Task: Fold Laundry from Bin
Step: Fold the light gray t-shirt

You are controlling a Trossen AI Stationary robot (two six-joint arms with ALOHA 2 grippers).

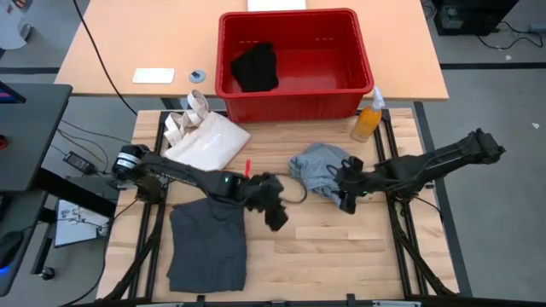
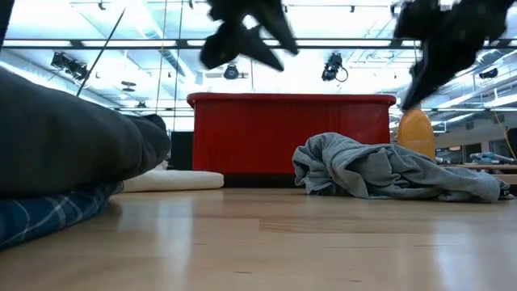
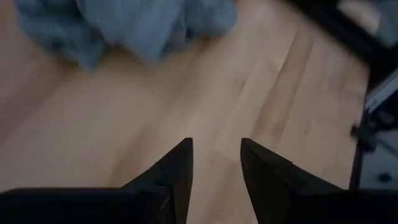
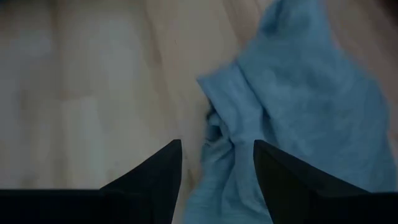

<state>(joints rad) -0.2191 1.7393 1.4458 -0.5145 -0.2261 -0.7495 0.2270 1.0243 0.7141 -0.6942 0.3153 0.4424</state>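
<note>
Left gripper point(image 1: 275, 213): released, empty, centre frame above the counter point(image 1: 341, 247).
Right gripper point(image 1: 345, 194): released, over the light grey garment point(image 1: 317, 167).

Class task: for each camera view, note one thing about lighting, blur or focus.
High view: even light, the red bin sharp. Low view: bright ceiling lights leave both arms as dark shapes; the near dark garment is blurred. Left wrist view: soft throughout, the light grey garment smeared. Right wrist view: the same garment looks bluish and soft.
</note>
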